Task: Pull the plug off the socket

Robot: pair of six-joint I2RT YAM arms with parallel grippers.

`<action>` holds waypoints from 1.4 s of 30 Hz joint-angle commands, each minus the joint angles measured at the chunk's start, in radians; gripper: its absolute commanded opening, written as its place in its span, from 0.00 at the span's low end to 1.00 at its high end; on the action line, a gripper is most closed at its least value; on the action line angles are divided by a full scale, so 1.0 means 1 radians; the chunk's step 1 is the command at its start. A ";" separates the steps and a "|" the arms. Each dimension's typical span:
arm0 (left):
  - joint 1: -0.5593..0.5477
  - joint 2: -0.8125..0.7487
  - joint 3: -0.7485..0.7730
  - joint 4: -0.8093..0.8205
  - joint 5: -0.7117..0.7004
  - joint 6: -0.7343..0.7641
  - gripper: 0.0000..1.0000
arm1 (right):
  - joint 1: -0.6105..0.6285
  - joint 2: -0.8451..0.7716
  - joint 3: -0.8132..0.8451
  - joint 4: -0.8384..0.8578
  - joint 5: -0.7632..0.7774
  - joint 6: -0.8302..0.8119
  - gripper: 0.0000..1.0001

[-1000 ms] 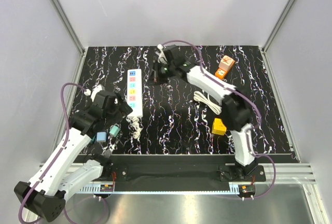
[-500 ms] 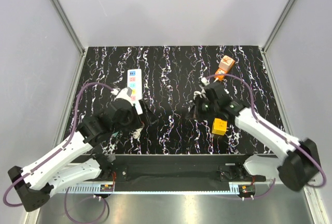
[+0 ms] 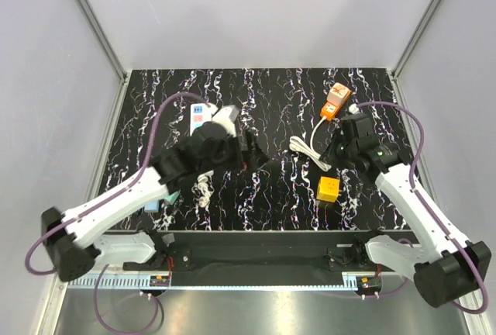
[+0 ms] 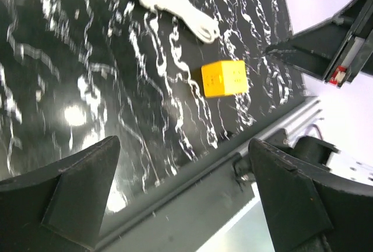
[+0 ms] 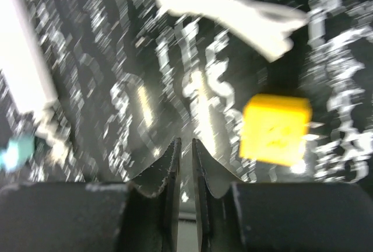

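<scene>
The socket is the orange block at the back right, on the white cable. Only the far end of the white strip at the left, with coloured squares, shows; my left arm covers the rest, and I see no plug in the visible part. It is a white blur in the right wrist view. My left gripper hangs over the table's middle, right of the strip, with its jaws wide open and empty. My right gripper is beside the coiled white cable, with its jaws nearly closed on nothing.
The orange socket block lies at the back right, joined to the white cable. A yellow cube sits near the front right and shows in both wrist views. A teal block lies near the strip's cord end.
My left arm has swung right and forward across the strip to the table's middle. My right gripper has drawn back rightward to the cable coil. The strip and cube have not moved.
</scene>
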 commanded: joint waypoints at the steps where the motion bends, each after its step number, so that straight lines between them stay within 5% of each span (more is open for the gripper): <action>1: -0.001 0.152 0.143 0.135 0.025 0.187 0.98 | -0.097 0.051 0.059 -0.025 0.062 -0.090 0.19; 11: 0.037 0.730 0.591 0.243 0.149 0.442 0.90 | -0.324 0.112 0.070 -0.014 0.020 -0.165 0.25; 24: 0.130 1.234 1.046 0.409 0.207 0.362 0.87 | -0.338 0.066 -0.043 0.101 -0.058 -0.108 0.26; 42: 0.155 1.454 1.053 0.487 0.414 0.017 0.73 | -0.338 0.046 -0.032 0.053 -0.154 -0.104 0.31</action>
